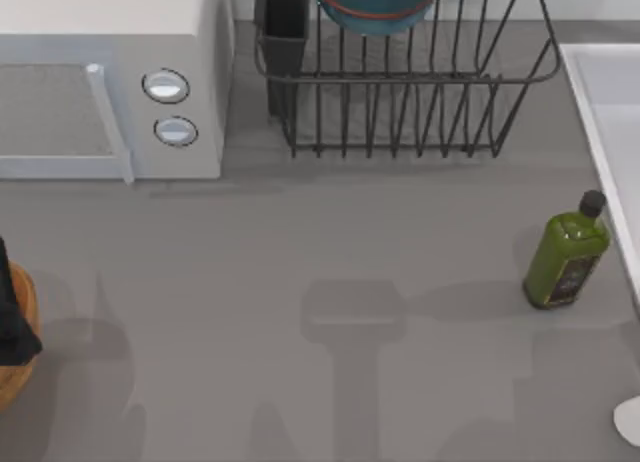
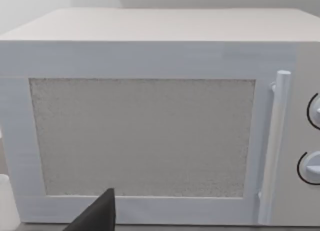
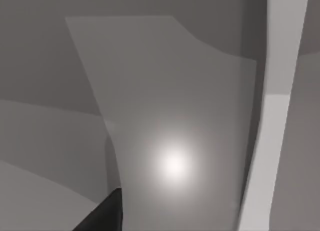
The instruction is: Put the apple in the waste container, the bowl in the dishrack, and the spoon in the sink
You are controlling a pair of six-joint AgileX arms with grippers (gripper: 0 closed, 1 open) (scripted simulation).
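bowl (image 1: 377, 7) in dishrack (image 1: 410, 92) | left hand (image 1: 12, 317) over waste container (image 1: 15, 367), grasp unreadable | spoon (image 1: 630, 419) beside sink (image 1: 610, 112): likely next, needs grasping

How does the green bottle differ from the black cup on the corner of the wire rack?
The green bottle is glossy olive green with a dark label and black cap; the black utensil cup is plain black and open-topped. The bottle is rounded, the cup rectangular. The bottle stands alone on the grey table near the sink at the right; the cup is fixed at the dishrack corner beside the microwave. Both stand upright.
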